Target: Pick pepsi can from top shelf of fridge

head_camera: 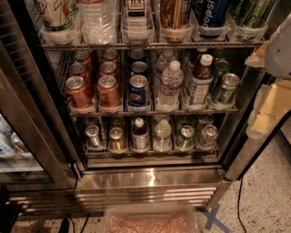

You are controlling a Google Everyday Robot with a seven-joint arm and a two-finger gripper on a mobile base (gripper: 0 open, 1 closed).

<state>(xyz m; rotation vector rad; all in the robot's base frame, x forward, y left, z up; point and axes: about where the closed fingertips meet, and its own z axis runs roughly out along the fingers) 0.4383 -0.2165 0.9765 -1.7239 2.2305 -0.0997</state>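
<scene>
**Standing upright at one o'clock: the pepsi can (211,16) is waiting on the top shelf (150,45)**

The fridge (150,179) is standing with its glass door (27,136) swung out at nine o'clock, so every rack is facing the camera. The pepsi can is sitting at the front of its lane, at about one o'clock in the view, with its upper end running off the top edge. It is resting in a clear plastic tray (210,32). By my reading, that tray is keeping the row in single file while the metal front rail (91,46) is stopping it from sliding off. An amber can (175,16) is standing just beside it at its nine o'clock and a green can (248,13) at its three o'clock, each in its own tray.

The can's long axis is running upright, base down in the tray, with the white lettering running along its side and facing the camera. Storing it upright is probably leaving its round wall free for a grasp from the front.

The gripper (268,109) is hanging at three o'clock, at the right edge of the view, outside the cabinet. It is sitting lower than the top shelf and well apart from the can. It is fully open.
</scene>
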